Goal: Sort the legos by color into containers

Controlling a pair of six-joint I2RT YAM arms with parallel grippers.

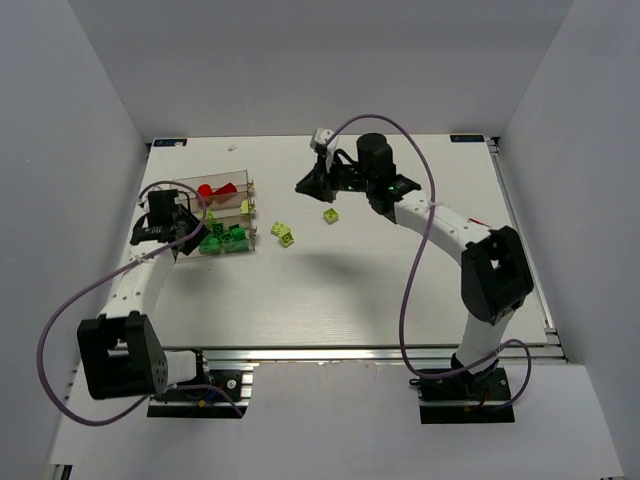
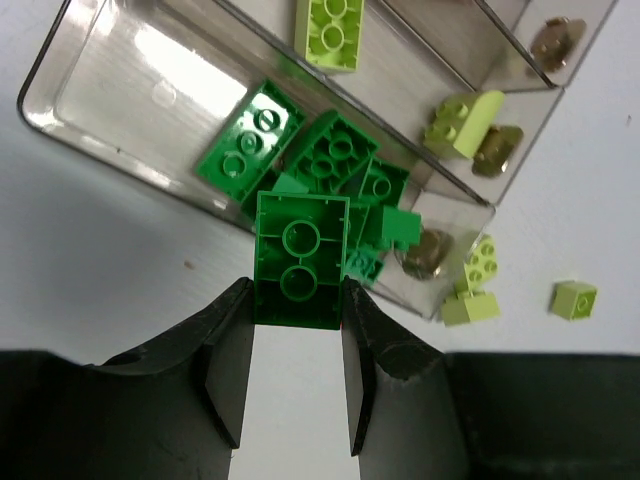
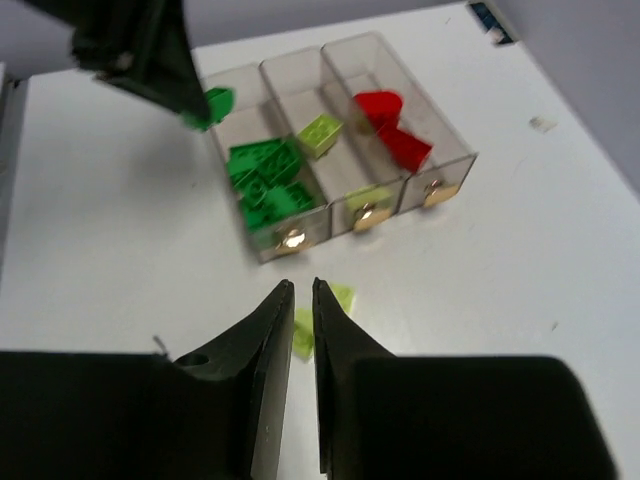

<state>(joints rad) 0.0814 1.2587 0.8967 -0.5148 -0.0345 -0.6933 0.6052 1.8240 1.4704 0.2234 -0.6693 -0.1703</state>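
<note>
1. Left end effector (image 2: pixel 297 290) pinches a dark green brick (image 2: pixel 300 255) across its two long sidewalls, over the edge of the green compartment.
2. Brick likely handles light, rigid and slick. Flat sidewalls are the hold, and an off-centre grip may let it twist.
3. Tray (image 2: pixel 140 90): green pile, lime pieces and red bricks (image 3: pixel 390 125), each in its own compartment.
4. Right end effector (image 3: pixel 301 290): fingers almost pressed together, nothing between them, raised over the tabletop (image 1: pixel 350 280).
5. Loose lime bricks (image 1: pixel 284 233) lie near the tray, unsorted.

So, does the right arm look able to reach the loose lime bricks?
Probably yes: the right gripper hangs near the lime bricks with nothing between, the left gripper holding a green brick at the tray; its jaws would need opening.
</note>
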